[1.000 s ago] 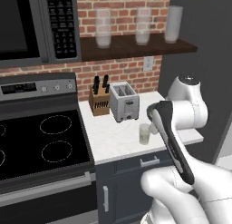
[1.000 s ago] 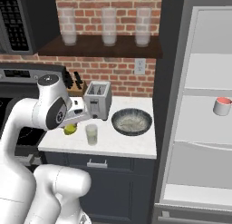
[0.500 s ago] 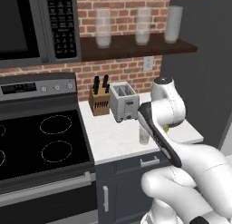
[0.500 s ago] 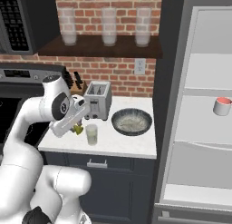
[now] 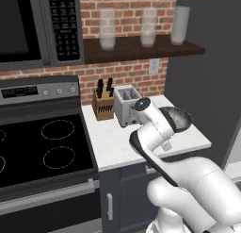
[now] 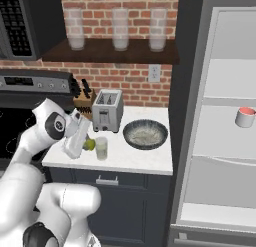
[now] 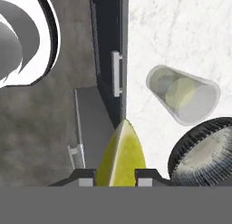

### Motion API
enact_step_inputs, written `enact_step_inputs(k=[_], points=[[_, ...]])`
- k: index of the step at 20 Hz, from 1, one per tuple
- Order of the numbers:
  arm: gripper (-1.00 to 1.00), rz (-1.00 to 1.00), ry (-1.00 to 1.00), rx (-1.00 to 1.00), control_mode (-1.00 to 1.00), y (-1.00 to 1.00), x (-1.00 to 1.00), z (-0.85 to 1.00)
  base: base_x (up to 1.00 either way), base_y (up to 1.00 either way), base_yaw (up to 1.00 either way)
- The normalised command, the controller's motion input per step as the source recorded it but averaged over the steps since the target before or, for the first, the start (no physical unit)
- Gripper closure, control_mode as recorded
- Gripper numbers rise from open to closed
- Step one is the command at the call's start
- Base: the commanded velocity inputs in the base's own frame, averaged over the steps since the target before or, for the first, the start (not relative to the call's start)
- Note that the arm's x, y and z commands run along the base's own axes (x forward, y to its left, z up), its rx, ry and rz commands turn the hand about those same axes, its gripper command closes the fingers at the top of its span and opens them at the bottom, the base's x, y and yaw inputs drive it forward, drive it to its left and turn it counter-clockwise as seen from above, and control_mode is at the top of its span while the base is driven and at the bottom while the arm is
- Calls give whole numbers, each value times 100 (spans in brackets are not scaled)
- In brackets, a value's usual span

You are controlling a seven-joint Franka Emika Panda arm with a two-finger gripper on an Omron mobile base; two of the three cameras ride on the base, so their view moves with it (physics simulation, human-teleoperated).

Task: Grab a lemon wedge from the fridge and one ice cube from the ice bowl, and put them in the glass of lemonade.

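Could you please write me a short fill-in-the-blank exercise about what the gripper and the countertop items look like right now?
1. The gripper is shut on the ____.
2. Beside the glass of lemonade on the counter sits the wide dark ice ____.
3. Between the knife block and the fridge, the silver ____ stands against the brick wall.
4. The fridge door stands ____.

Missing words: lemon wedge; bowl; toaster; open

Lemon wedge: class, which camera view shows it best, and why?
The hand view: the lemon wedge looms large between the gripper fingertips. The right base view shows a small yellow-green spot beside the glass of lemonade. In the left base view I cannot make it out.
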Motion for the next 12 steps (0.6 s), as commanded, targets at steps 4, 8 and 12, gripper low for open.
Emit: enact_step_inputs(k=[4, 8, 12], points=[[100, 36, 16, -29, -100, 0, 37, 0, 0, 0, 0], [100, 27, 26, -25, -100, 0, 38, 1, 0, 0, 0], [100, 23, 29, -25, -100, 2, 38, 0, 0, 0, 0]])
